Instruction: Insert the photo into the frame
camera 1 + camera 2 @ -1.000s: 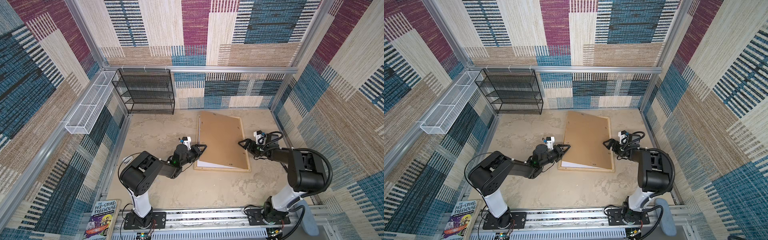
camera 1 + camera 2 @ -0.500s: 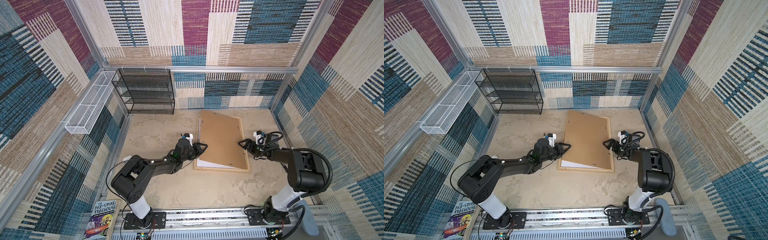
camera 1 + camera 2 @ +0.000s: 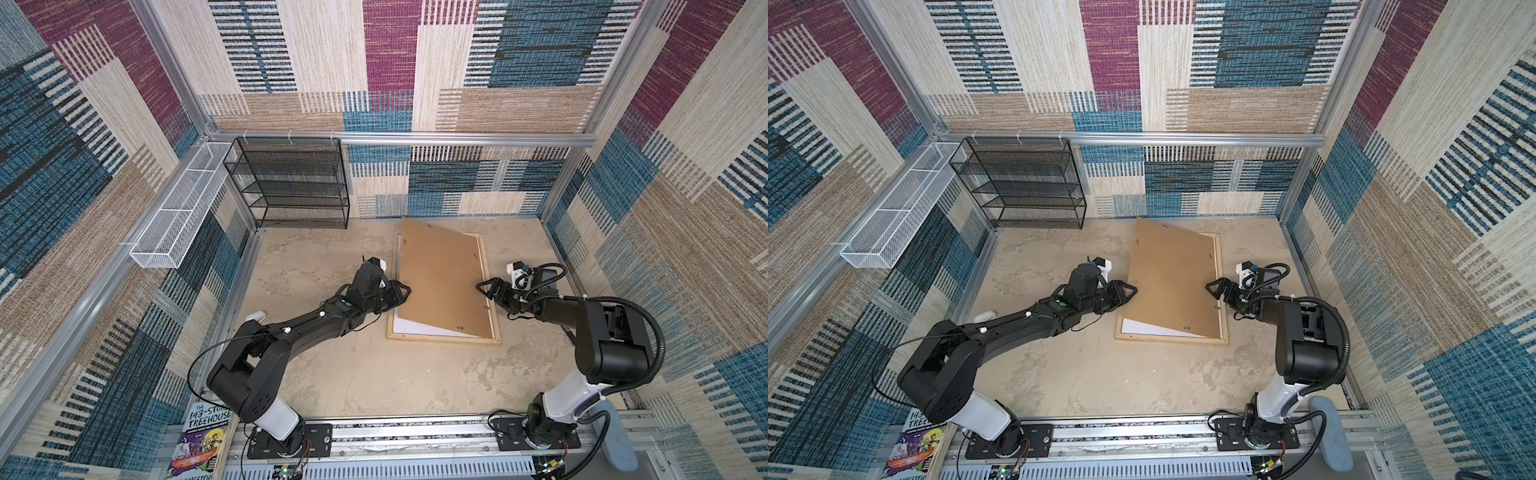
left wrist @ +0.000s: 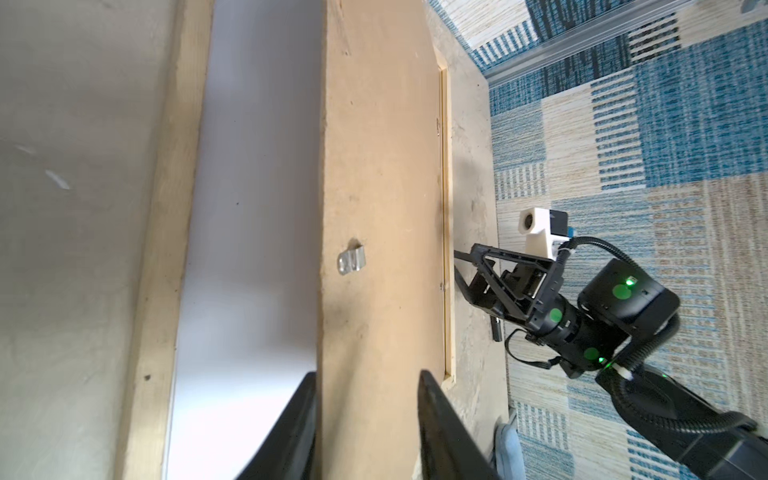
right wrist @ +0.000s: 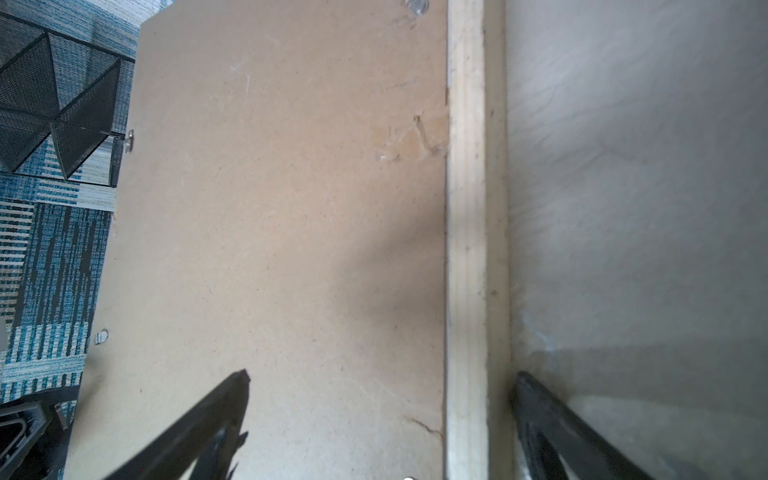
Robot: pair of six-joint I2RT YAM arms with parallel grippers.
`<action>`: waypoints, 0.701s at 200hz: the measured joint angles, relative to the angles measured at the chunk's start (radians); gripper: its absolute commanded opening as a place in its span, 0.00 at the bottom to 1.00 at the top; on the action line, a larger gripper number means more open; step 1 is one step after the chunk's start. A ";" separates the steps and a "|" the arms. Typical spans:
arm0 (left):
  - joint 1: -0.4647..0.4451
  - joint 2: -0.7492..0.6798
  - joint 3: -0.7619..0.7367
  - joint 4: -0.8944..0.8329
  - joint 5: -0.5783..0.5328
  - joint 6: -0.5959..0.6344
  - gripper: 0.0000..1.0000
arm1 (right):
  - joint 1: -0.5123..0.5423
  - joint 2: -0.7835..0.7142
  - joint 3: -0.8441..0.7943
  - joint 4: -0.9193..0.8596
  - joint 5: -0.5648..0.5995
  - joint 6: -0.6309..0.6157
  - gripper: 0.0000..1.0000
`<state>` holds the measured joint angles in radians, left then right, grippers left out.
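The pale wood frame [image 3: 440, 338] [image 3: 1171, 340] lies flat on the table. A brown backing board [image 3: 440, 278] [image 3: 1171, 274] sits askew on it. A white sheet [image 3: 415, 326] [image 4: 253, 208] shows under the board; the photo's printed side is hidden. My left gripper [image 3: 404, 289] [image 4: 365, 374] is at the board's left edge, jaws apart, one finger under the edge and one above it. My right gripper [image 3: 484, 286] [image 5: 382, 378] stands wide open astride the frame's right rail [image 5: 465, 208], one finger over the board [image 5: 270, 208], one outside the frame.
A black mesh shelf [image 3: 291, 183] stands at the back left, with a white wire basket [image 3: 183, 203] on the left wall. A book [image 3: 203, 436] lies at the front left. A metal clip [image 4: 351, 262] sits on the board.
The left arm has stretched out lower and longer, and its gripper has stayed at the board's left edge. The right arm has not visibly moved; the board has shifted a little, its left side slightly higher.
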<state>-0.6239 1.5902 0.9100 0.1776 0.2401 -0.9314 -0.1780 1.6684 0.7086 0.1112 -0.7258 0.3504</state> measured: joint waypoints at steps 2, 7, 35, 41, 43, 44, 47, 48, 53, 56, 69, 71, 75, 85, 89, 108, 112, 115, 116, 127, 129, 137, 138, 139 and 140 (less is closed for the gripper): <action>0.000 0.001 0.002 -0.003 0.000 0.002 0.41 | 0.000 0.000 0.000 0.000 0.000 0.000 1.00; 0.000 0.002 0.003 -0.010 0.000 0.003 0.41 | 0.000 0.000 0.000 0.000 0.000 0.000 1.00; 0.000 0.005 0.006 -0.038 -0.001 0.016 0.41 | 0.000 -0.001 0.000 0.000 0.000 0.000 0.99; 0.000 0.005 0.009 -0.046 -0.001 0.019 0.41 | 0.000 -0.001 0.000 0.000 0.000 0.000 1.00; 0.000 0.005 0.010 -0.049 -0.001 0.019 0.41 | 0.000 -0.001 0.000 0.000 0.000 0.000 1.00; 0.000 0.005 0.011 -0.050 -0.001 0.020 0.42 | 0.000 -0.001 0.000 0.000 0.000 0.000 1.00; 0.000 0.005 0.013 -0.055 -0.002 0.023 0.42 | 0.000 -0.001 0.000 0.000 0.000 0.000 1.00; 0.000 0.005 0.014 -0.056 -0.002 0.024 0.42 | 0.000 -0.001 0.000 0.000 0.000 0.000 1.00; 0.000 0.005 0.017 -0.063 -0.002 0.027 0.42 | 0.000 -0.001 0.000 0.000 0.000 0.000 1.00; 0.000 0.004 0.019 -0.066 -0.002 0.031 0.42 | 0.000 -0.001 0.000 0.000 0.000 0.000 1.00; 0.000 -0.001 0.027 -0.087 -0.006 0.045 0.42 | 0.000 -0.001 0.000 0.000 0.000 0.000 1.00; 0.000 -0.002 0.029 -0.090 -0.007 0.046 0.42 | 0.000 -0.001 0.000 0.000 0.000 0.000 1.00; 0.000 -0.004 0.030 -0.093 -0.010 0.049 0.42 | 0.000 -0.001 0.000 0.000 0.000 0.000 1.00; 0.000 -0.008 0.036 -0.105 -0.025 0.058 0.42 | 0.000 -0.001 0.000 0.000 0.000 0.000 0.99; 0.000 -0.009 0.038 -0.110 -0.028 0.064 0.42 | 0.000 -0.001 0.000 0.000 0.000 0.000 1.00; 0.002 -0.016 0.050 -0.140 -0.032 0.081 0.42 | 0.000 -0.002 0.000 -0.002 0.000 0.000 1.00; 0.002 -0.017 0.053 -0.143 -0.032 0.087 0.42 | 0.000 -0.002 0.000 -0.002 0.000 0.000 1.00; 0.002 -0.018 0.055 -0.146 -0.034 0.090 0.42 | 0.000 -0.002 0.000 -0.002 0.000 0.000 1.00; 0.002 -0.018 0.055 -0.147 -0.035 0.090 0.42 | 0.000 -0.002 0.000 -0.002 0.000 0.000 1.00; 0.003 -0.020 0.061 -0.157 -0.054 0.097 0.42 | 0.000 -0.003 0.000 -0.003 0.000 0.000 1.00; 0.004 -0.021 0.061 -0.158 -0.054 0.097 0.42 | 0.000 -0.003 0.000 -0.003 0.000 0.000 1.00; 0.005 -0.024 0.064 -0.159 -0.053 0.101 0.42 | 0.000 -0.003 0.000 -0.003 0.000 0.000 1.00; 0.005 -0.024 0.064 -0.160 -0.054 0.101 0.42 | 0.000 -0.003 0.000 -0.003 0.000 0.000 1.00; 0.005 -0.025 0.064 -0.161 -0.054 0.102 0.42 | 0.000 -0.003 0.000 -0.003 0.000 0.000 1.00; 0.005 -0.025 0.064 -0.161 -0.054 0.102 0.42 | 0.000 -0.003 0.000 -0.003 0.000 0.000 1.00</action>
<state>-0.6189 1.5650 0.9745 0.0166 0.1860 -0.8291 -0.1780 1.6657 0.7082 0.1078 -0.7254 0.3504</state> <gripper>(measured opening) 0.420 0.995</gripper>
